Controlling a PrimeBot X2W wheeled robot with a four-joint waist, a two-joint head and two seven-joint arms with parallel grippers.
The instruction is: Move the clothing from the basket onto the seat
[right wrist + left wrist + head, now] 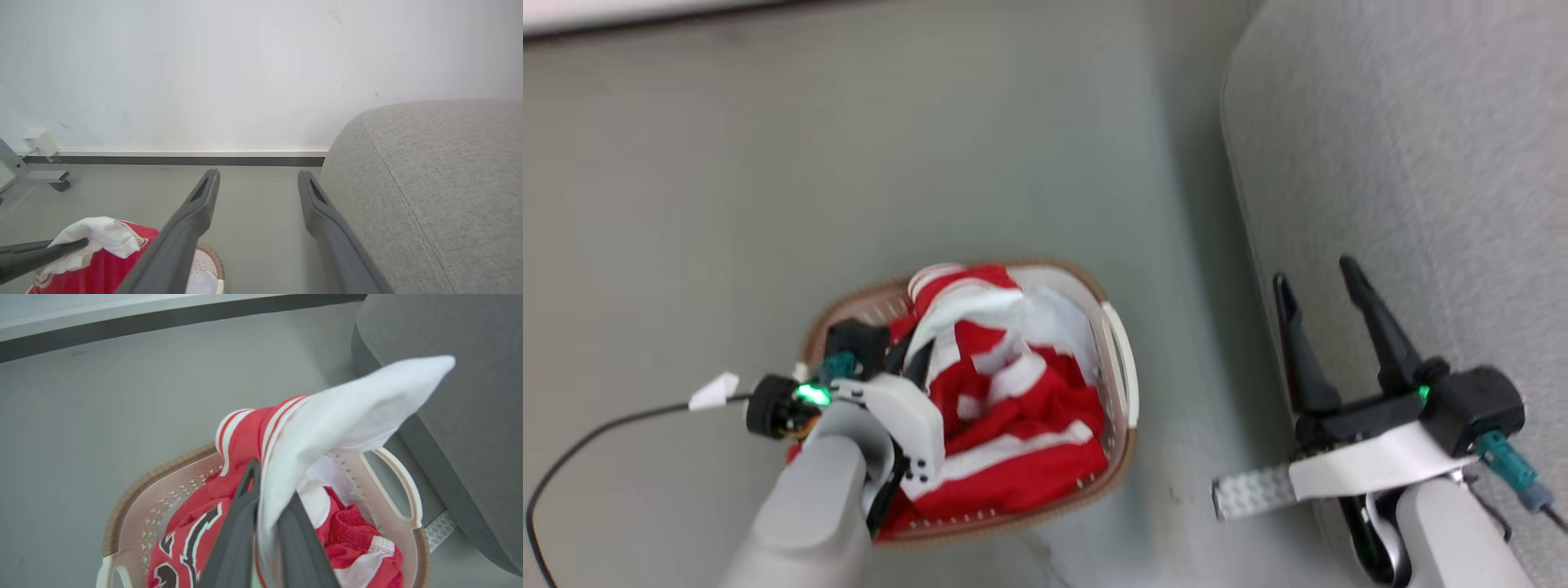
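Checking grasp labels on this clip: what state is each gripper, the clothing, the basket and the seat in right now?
left gripper, shut on a white fold of the clothing.
right gripper, open, holding nothing, by the seat edge.
clothing, one end raised, the rest in the basket.
basket, upright on the floor, holding clothing.
seat, beside the basket.

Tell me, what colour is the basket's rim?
Brown; the basket itself is cream-white. Left wrist view shows it best.
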